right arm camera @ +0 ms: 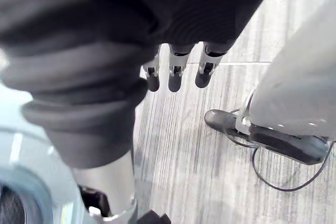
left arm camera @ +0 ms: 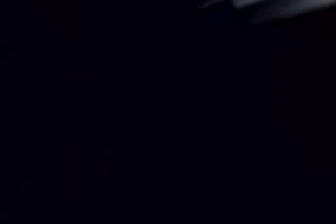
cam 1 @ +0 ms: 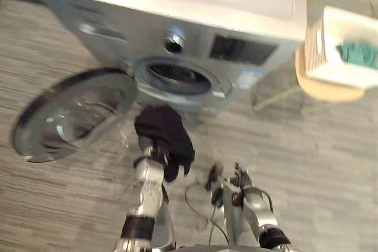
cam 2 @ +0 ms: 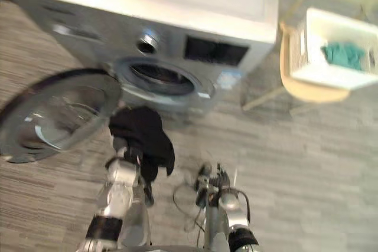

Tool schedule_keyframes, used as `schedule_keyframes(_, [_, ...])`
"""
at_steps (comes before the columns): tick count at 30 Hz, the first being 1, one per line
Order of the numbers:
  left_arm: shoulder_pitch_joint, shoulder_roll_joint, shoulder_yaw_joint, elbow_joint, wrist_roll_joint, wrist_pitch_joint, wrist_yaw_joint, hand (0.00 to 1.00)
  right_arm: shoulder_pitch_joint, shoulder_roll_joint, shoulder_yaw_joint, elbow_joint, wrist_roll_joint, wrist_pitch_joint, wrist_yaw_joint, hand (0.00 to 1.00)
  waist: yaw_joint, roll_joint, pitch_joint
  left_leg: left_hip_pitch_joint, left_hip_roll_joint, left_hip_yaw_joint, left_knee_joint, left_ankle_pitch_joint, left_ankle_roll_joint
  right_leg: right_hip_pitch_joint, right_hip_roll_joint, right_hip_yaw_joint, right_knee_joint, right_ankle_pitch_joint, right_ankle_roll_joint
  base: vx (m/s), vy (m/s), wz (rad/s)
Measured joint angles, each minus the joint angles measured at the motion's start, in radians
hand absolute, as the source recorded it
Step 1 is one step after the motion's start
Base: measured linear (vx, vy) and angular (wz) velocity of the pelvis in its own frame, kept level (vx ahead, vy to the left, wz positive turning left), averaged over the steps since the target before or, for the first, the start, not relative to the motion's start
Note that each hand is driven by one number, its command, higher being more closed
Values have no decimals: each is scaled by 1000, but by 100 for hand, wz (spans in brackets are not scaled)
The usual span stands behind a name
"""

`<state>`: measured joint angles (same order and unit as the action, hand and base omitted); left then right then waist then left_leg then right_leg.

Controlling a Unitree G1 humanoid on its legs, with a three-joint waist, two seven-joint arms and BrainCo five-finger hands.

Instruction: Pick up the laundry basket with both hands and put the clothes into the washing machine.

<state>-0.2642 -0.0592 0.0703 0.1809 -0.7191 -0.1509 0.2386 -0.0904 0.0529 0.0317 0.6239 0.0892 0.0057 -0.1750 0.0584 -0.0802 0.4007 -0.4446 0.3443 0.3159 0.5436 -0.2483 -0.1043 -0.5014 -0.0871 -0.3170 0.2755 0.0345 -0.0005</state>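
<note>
Washing machine [cam 1: 177, 4]: you find it across the top of the left eye view, its front facing down toward the robot.
Door [cam 1: 74, 113]: the round glass door is swung wide open and sits at the left of the frame, low over the floor [cam 1: 331, 163].
Drum opening [cam 1: 177, 78]: it is uncovered, centre of the frame, just right of the door; what is inside cannot be told.
Black garment [cam 1: 165, 131]: you see it bunched and drooping just below the drum opening, outside the machine, draped over the left hand.
Left hand [cam 1: 146, 146]: it is raised at lower centre-left under the garment. The cloth covers it, and its own wrist view is almost all dark, but it grips the garment.
Right hand [cam 1: 236, 182]: it is low at lower centre, right of the garment and apart from it. Its fingers [right arm camera: 178, 74] hang straight and released, with nothing in them and bare floor past them.
Basket [cam 1: 342, 75]: the white basket is at the right edge, upper part of the frame, beside the machine and well apart from both hands.
Green cloth [cam 1: 358, 53]: it lies inside the basket.
Chair [cam 1: 331, 90]: pale wood, it carries the basket.
</note>
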Motion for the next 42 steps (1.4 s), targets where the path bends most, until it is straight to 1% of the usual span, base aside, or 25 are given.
schedule_keyframes(1, [-49,0,24,14,-11,-12,14,100,1,4,8,-18,26,-6,-2,0,-4,-2,10,-17,8,4,8,1,-1,-20,6,4,4,2,-2,47,-133,-33])
schedule_keyframes(3, [-227,9,130,25,-50,-65,79,100,-2,-2,54,-83,152,-49,0,0,-41,-5,62,-95,38,0,55,-1,-5,-99,18,7,43,-2,-17,62,-83,-24])
schedule_keyframes(4, [-262,15,150,25,-60,-76,93,100,-2,-2,64,-103,182,-60,0,0,-49,-4,77,-114,41,-5,71,-4,-9,-120,17,7,63,-7,-24,32,-34,-23])
schedule_keyframes(5, [-338,28,177,25,-72,-100,112,100,-2,-1,84,-138,240,-82,2,0,-49,-6,102,-154,47,-16,104,-11,-13,-174,15,14,112,-16,-33,8,-20,-16])
schedule_keyframes(6, [-374,40,183,25,-79,-110,120,100,-2,-1,95,-155,280,-96,5,0,-51,-5,115,-179,57,-19,125,-15,-14,-202,12,16,140,-27,-37,5,-21,-11])
schedule_keyframes(7, [-430,76,187,25,-94,-127,134,100,-2,-3,124,-190,361,-123,9,0,-62,-6,131,-245,58,-32,173,-24,-14,-268,-1,15,209,-55,-40,-5,-18,12])
schedule_keyframes(8, [-471,110,198,25,-95,-133,138,100,-3,0,152,-219,441,-147,30,0,-77,-6,132,-322,60,-60,230,-40,-10,-343,-18,12,286,-89,-44,-4,-11,19])
schedule_keyframes(10, [-521,157,201,25,-95,-136,154,100,-4,3,191,-259,533,-173,63,0,-83,-8,140,-417,77,-91,309,-74,-14,-438,-30,10,391,-130,-51,-26,1,16])
schedule_keyframes(11, [-544,185,200,25,-96,-137,159,100,-4,3,210,-281,586,-189,82,0,-92,-8,141,-480,75,-116,360,-85,-17,-496,-44,10,457,-155,-54,-47,4,21])
schedule_keyframes(12, [-554,198,199,25,-96,-138,160,100,-4,3,217,-292,619,-197,94,0,-97,-8,141,-510,74,-128,382,-88,-15,-522,-54,9,488,-167,-50,-55,-6,32])
schedule_keyframes(14, [-594,236,197,28,-103,-138,162,100,-3,1,224,-317,691,-214,126,0,-99,-8,141,-594,74,-156,436,-110,-17,-605,-71,13,566,-199,-47,-95,-47,27])
schedule_keyframes(15, [-637,271,196,51,-120,-144,163,100,-3,0,224,-340,731,-226,138,0,-97,-9,141,-652,74,-176,463,-120,-14,-656,-75,13,601,-213,-52,-123,-62,18])
schedule_keyframes(19, [-750,354,185,144,-202,-146,182,100,-3,-4,224,-387,790,-247,165,0,-101,-10,141,-766,77,-202,509,-120,-14,-754,-76,18,638,-222,-46,-131,-53,6])
schedule_keyframes(21, [-824,399,131,166,-226,-143,182,100,-3,-4,238,-405,819,-253,183,0,-102,-10,140,-808,80,-207,515,-115,-17,-797,-76,19,643,-221,-47,-119,-57,-2])
schedule_keyframes(25, [-999,466,36,217,-234,-133,179,100,-2,-1,244,-440,852,-256,205,0,-112,-11,140,-850,93,-213,522,-106,-23,-835,-71,10,646,-209,-66,-41,-32,-8])
schedule_keyframes(29, [-1101,476,-37,221,-231,-129,174,100,-3,0,244,-455,854,-258,222,0,-132,-11,140,-844,93,-204,511,-106,-23,-833,-70,10,640,-208,-68,1,-4,-1])
schedule_keyframes(32, [-1097,470,-38,221,-231,-129,175,100,-2,-1,238,-449,855,-257,222,0,-134,-11,140,-803,92,-181,484,-106,-24,-813,-69,18,626,-208,-68,14,-1,0])
schedule_keyframes(34, [-1057,460,-34,223,-231,-129,178,100,-2,-15,232,-425,860,-256,208,0,-140,-11,140,-704,76,-157,441,-99,-32,-748,-70,28,622,-208,-69,49,-8,4])
schedule_keyframes(35, [-1055,458,-34,226,-231,-129,178,100,-1,-21,232,-422,860,-257,200,0,-140,-11,140,-685,71,-155,430,-95,-32,-736,-71,31,620,-208,-69,34,-17,13])
schedule_keyframes(36, [-1055,458,-35,240,-231,-128,178,100,-2,-28,230,-416,859,-258,196,0,-144,-11,140,-654,57,-153,404,-81,-29,-713,-74,34,614,-209,-69,14,-26,30])
schedule_keyframes(38, [-1053,460,-30,288,-231,-116,179,100,-1,-37,230,-405,852,-261,189,0,-161,-12,140,-609,6,-178,337,-41,-19,-669,-90,33,583,-210,-70,-3,-33,42])
schedule_keyframes(39, [-1050,461,-30,304,-231,-109,179,100,0,-42,230,-401,851,-262,184,0,-161,-12,139,-595,-4,-185,322,-34,-16,-653,-88,34,566,-209,-70,-20,-30,20])
schedule_keyframes(40, [-1032,466,-22,318,-231,-95,180,100,0,-52,230,-391,850,-262,171,0,-159,-12,139,-577,-10,-198,309,-16,-17,-626,-75,37,533,-204,-77,-32,-26,-18])
schedule_keyframes(41, [-999,487,-7,333,-230,-87,179,100,1,-63,230,-374,845,-263,157,0,-152,-15,138,-587,-1,-216,360,16,14,-598,-48,55,497,-184,-80,-49,-17,-42])
schedule_keyframes(42, [-984,503,8,342,-224,-84,179,100,1,-66,230,-362,841,-265,153,0,-150,-22,137,-605,4,-227,370,-6,3,-586,-30,73,468,-171,-71,-85,5,-110])
